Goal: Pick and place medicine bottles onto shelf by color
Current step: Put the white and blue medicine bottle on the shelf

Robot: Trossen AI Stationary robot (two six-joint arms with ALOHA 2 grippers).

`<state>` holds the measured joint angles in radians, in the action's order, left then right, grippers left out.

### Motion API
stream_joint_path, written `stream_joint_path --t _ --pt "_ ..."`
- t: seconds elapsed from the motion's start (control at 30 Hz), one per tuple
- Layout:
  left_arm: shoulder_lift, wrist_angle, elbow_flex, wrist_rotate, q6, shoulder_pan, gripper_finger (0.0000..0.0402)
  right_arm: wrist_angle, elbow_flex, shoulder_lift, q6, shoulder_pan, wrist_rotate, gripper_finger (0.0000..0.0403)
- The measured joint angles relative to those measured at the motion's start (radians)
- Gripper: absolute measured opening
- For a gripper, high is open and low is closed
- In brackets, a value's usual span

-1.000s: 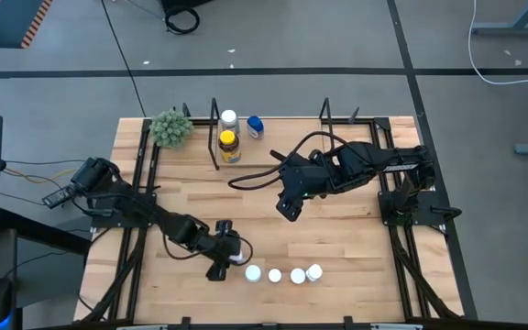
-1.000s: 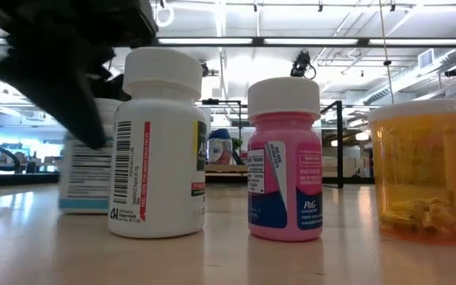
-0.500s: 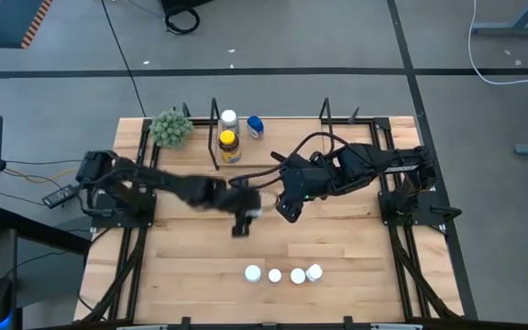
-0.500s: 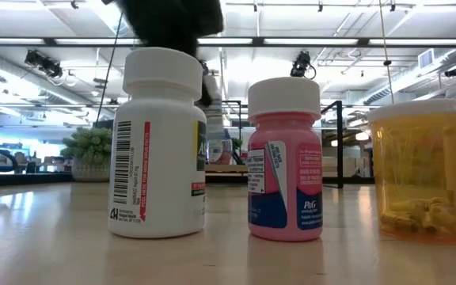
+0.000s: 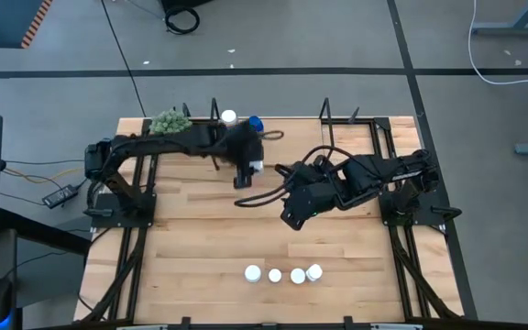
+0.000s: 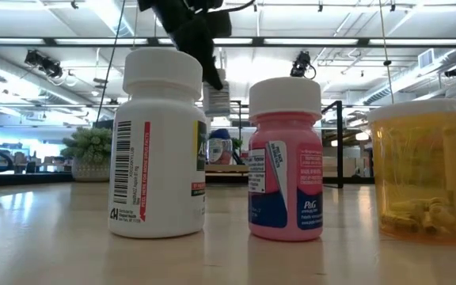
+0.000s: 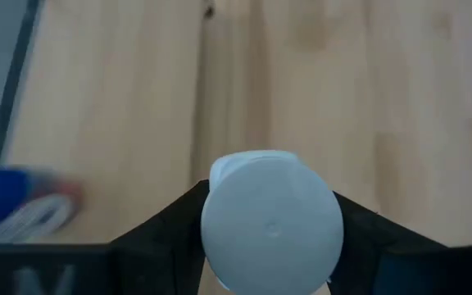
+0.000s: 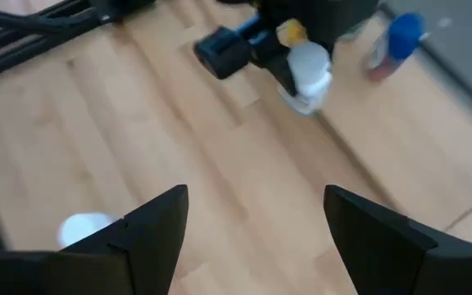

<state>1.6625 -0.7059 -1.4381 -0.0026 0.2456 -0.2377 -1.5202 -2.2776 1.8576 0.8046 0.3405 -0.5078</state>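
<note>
- At the table's far left corner, a green plant ball [image 5: 167,122] is seen beside the shelf [image 5: 282,124], whose black wire uprights stand along the far edge.
- The left gripper [image 5: 248,166], a second ago low at the near edge beside the row of small bottles, has been swung across the table and is now held at the shelf's left end, above the spot where an amber bottle was earlier seen standing.
- A white-capped bottle [image 7: 270,220] is clamped between its half-closed jaws; the cap fills the left wrist view, with bare wood below.
- Already on the shelf, a larger white bottle [image 5: 228,117] and a blue-capped bottle [image 5: 255,122] are seen; the amber one is presumably hidden under the arm.
- Four small bottles [image 5: 283,274] are left in a row at the near edge, so one has been taken off the table and the sort is judged roughly half done.
- The right gripper [image 5: 291,214] is held over mid-table with jaws wide apart and nothing between them.
</note>
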Motion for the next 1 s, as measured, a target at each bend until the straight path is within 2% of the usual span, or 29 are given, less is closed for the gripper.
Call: stream_joint_path --t 0.17,0.4,0.73,1.0 --pt "0.081 -0.099 -0.124 -0.003 0.054 -0.073 0.0178 -0.011 0.0 0.001 -0.064 -0.026 -0.106 0.0292" --pt "0.186 -0.108 -0.216 0.0 0.111 -0.12 0.0197 -0.026 0.0 0.001 -0.071 -0.08 -0.123 0.0292" --pt "0.284 -0.089 -0.221 0.012 0.144 -0.147 0.0186 -0.025 0.0 0.001 -0.008 -0.152 -0.126 0.0292" --pt "0.322 -0.078 -0.221 0.012 0.144 -0.199 0.0198 -0.026 0.0 0.001 -0.003 -0.163 -0.121 0.0292"
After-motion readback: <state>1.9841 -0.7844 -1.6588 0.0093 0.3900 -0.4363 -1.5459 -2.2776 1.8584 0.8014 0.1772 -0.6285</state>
